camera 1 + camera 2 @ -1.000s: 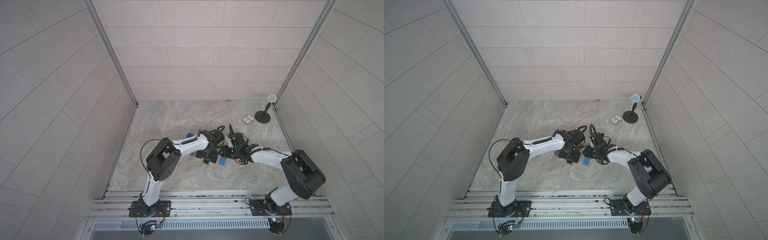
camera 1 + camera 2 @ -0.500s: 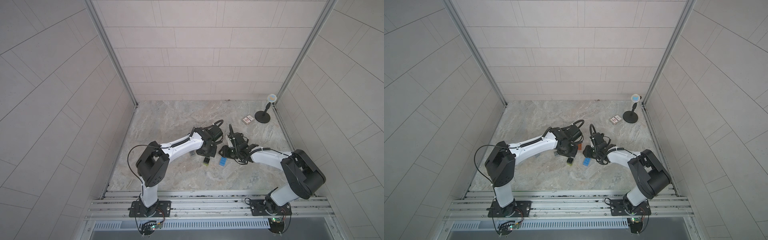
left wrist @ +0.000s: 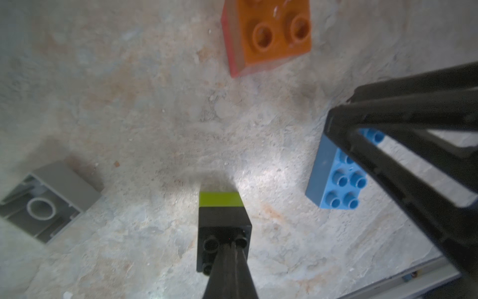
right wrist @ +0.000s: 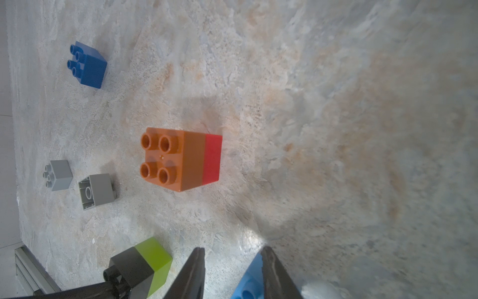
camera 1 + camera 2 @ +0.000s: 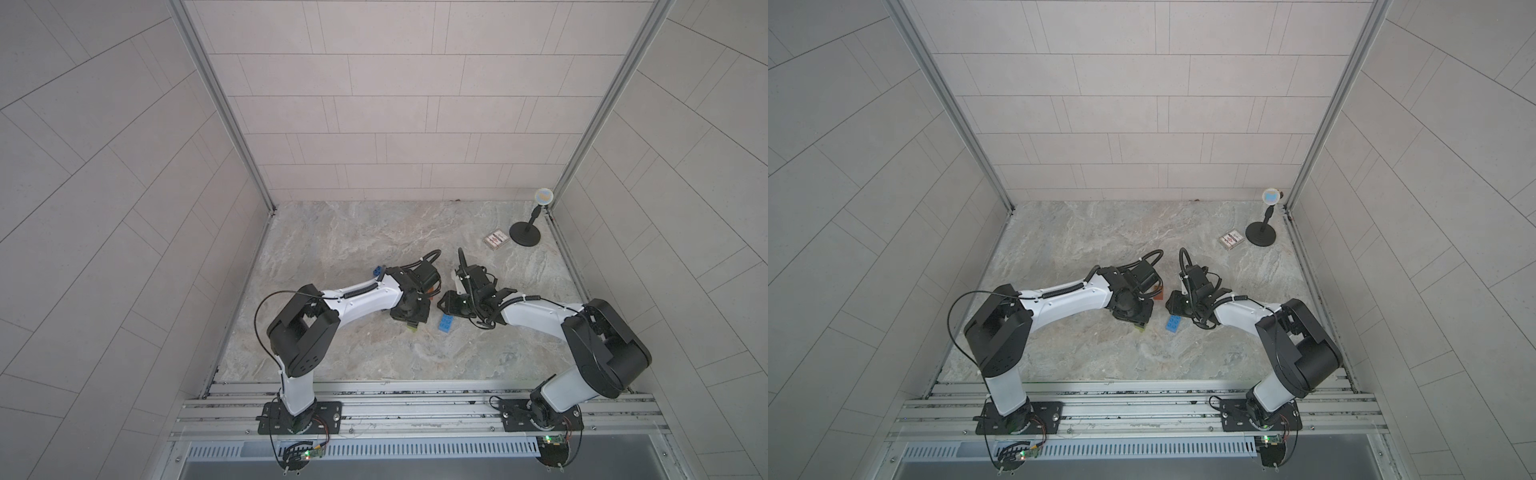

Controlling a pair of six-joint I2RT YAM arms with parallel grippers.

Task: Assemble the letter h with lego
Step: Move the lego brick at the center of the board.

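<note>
**Left gripper presses on black-and-lime pair; the h is not yet built**

In both top views the two arms meet at the centre of the frame, over a marble table (image 5: 374, 241). The left gripper (image 3: 229, 248) is fully closed and holds nothing. Its joined tips rest on the studded top of a black brick (image 3: 222, 220) stacked on a lime brick (image 3: 221, 199).

The right gripper (image 4: 232, 249) is part open, straddling one end of a light-blue brick (image 5: 446, 322) that lies just right of that pair. Bare table shows beside one finger, so it grips nothing.

An orange brick (image 4: 165, 158) on a red brick (image 4: 212, 158) stands just above centre. Two grey bricks (image 4: 58, 174) and a blue brick (image 4: 89, 64) lie loose, left of centre.

The step looks like seating black on lime to start the tall column. Next, the left gripper must open and fetch the blue brick.
</note>
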